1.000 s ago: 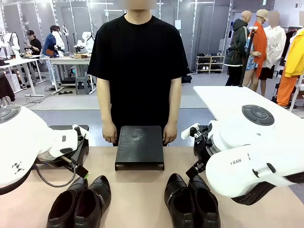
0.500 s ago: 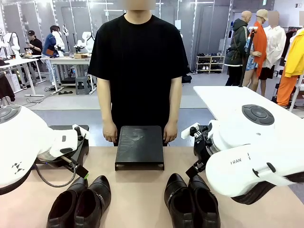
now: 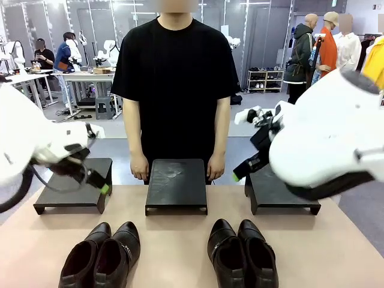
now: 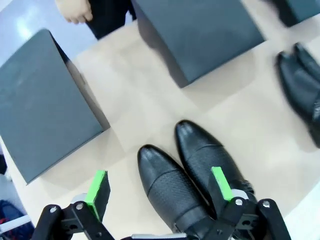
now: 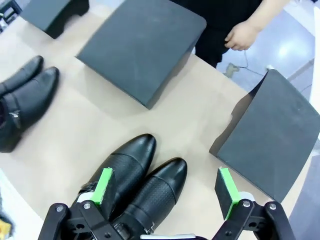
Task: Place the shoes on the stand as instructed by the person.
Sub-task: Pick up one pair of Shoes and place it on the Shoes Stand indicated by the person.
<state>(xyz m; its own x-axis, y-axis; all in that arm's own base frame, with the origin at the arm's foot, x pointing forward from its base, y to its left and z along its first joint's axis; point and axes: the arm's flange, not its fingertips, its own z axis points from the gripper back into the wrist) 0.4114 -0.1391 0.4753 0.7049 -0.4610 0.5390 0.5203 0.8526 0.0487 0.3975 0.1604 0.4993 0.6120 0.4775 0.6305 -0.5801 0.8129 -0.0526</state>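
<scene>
Nearest, two pairs of black glossy dress shoes with smooth tapered toes stand on the table (image 3: 174,237): left pair (image 3: 102,257) at 7 o'clock, right pair (image 3: 243,252) at 5 o'clock. Left tool (image 4: 159,186), jaws apart, hangs clear above the left pair, which lies between its green pads (image 4: 98,186), toes to 11 o'clock. Right tool (image 5: 166,189), jaws apart, hangs above the right pair, toes to 1 o'clock. Beyond, three black stands: left stand (image 3: 72,192), centre stand (image 3: 176,183), right stand (image 3: 279,192). Farthest, at 12 o'clock, the person (image 3: 175,78), a hand (image 3: 138,168) at each side of the centre stand.
</scene>
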